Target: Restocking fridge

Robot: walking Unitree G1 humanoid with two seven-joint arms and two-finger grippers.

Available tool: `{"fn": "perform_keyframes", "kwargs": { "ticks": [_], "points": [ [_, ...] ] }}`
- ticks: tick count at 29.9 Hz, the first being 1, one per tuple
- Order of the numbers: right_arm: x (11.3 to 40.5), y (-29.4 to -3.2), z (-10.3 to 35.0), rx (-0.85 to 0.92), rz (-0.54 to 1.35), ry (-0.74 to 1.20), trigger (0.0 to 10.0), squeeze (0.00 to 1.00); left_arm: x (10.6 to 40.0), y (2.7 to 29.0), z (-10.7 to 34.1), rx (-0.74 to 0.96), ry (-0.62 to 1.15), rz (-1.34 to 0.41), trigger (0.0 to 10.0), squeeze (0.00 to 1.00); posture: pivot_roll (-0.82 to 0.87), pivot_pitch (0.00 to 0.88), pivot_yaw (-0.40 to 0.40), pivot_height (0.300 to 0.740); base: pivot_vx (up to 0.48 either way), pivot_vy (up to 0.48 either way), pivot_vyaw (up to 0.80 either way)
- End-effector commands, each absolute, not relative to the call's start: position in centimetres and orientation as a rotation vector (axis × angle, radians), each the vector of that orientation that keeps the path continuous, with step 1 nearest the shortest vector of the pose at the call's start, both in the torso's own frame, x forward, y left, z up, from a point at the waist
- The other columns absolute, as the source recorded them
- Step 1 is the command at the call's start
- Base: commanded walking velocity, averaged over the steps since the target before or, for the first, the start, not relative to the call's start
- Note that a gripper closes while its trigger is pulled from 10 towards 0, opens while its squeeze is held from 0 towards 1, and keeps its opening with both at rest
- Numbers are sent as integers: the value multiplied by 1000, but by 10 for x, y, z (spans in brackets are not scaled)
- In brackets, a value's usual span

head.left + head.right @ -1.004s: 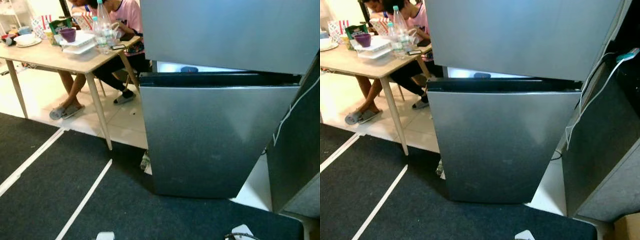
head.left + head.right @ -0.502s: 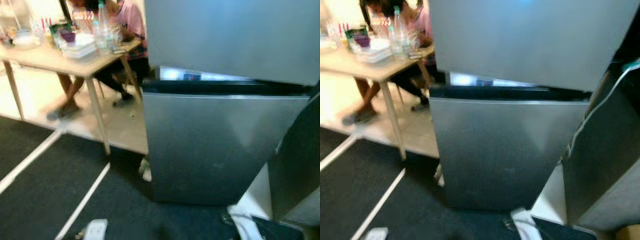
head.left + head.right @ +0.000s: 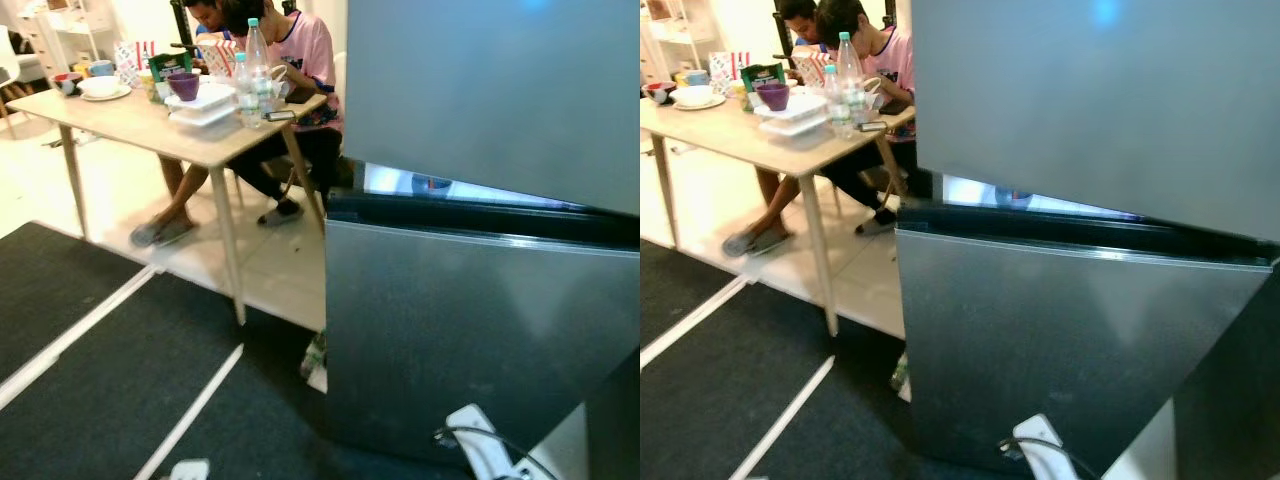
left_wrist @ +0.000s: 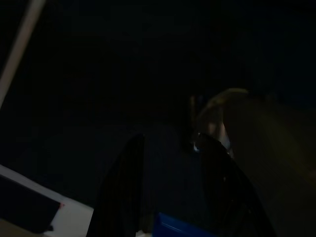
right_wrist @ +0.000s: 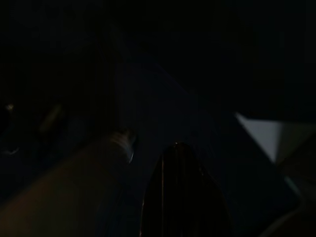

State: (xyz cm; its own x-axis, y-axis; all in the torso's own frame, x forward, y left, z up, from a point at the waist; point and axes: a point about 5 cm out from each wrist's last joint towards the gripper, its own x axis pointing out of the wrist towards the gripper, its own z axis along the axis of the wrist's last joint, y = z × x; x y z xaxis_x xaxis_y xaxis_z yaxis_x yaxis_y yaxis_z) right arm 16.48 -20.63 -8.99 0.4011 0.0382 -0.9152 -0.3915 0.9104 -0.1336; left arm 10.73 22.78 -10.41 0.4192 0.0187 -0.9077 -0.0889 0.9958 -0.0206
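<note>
Fridge (image 3: 480, 260) in brushed grey steel stands directly ahead, taking up the right side of both eye views. Its lower door (image 3: 1060, 350) sits slightly ajar, tilted out from the upper door (image 3: 1100, 100), and a thin strip of lit interior (image 3: 440, 186) shows in the gap between them. My right gripper, white with a dark cable, shows in front of the foot of the lower door.

To the left of the fridge, on pale tiled floor (image 3: 270, 265), stands a light wooden table (image 3: 130, 125). On it are clear plastic bottles (image 3: 256, 60), stacked white trays with a purple bowl (image 3: 184, 85) on top, a green packet (image 3: 170, 62) and white dishes at the far end. Two people (image 3: 875, 70) sit at the far side of the table; their feet rest on the tiles. Dark carpet (image 3: 110, 400) marked with white tape lines (image 3: 195, 405) covers the floor nearer the camera.

Both wrist views are very dark. In the left wrist view, the left gripper (image 4: 173, 192) shows two black fingers spread apart with nothing between them, above dark carpet and a pale tape line; a small blue shape sits at their base. In the right wrist view, the right gripper (image 5: 182, 197) appears as a single dark finger outline, and I cannot tell whether its fingers are apart or together. The fridge lies close to the right gripper.
</note>
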Motion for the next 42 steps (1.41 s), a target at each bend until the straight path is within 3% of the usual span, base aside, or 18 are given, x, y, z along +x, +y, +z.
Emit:
{"fn": "perform_keyframes", "kwargs": {
  "ticks": [1, 8, 17, 24, 32, 42],
  "points": [
    [165, -212, -89, -366, 269, 1132, 10000, 0, 108, 219, -106, -71, 1143, 41, 10000, 0, 17, 0, 9, 740, 277, 0, 0],
    [169, -215, -86, -317, 227, 1104, 10000, 0, 119, 218, -104, -52, 1130, 44, 10000, 0, 17, 0, 12, 740, 271, 0, 0],
    [224, -218, -55, -102, 112, 857, 10000, 0, 111, 223, -104, -43, 1145, 64, 10000, 0, 15, 0, 26, 740, 0, 0, 0],
    [255, -219, -31, -76, 106, 719, 10000, 0, 100, 222, -108, -49, 1173, 57, 10000, 0, 18, 0, 26, 740, 0, 0, 0],
    [312, -210, 22, -64, 103, 463, 10000, 0, 101, 221, -108, -54, 1173, 59, 10000, 0, 18, 0, 30, 740, 0, 0, 0],
    [325, -202, 35, -46, 108, 407, 10000, 0, 108, 216, -107, -63, 1159, 58, 10000, 0, 29, 0, 20, 740, 0, 0, 0]
  ]
}}
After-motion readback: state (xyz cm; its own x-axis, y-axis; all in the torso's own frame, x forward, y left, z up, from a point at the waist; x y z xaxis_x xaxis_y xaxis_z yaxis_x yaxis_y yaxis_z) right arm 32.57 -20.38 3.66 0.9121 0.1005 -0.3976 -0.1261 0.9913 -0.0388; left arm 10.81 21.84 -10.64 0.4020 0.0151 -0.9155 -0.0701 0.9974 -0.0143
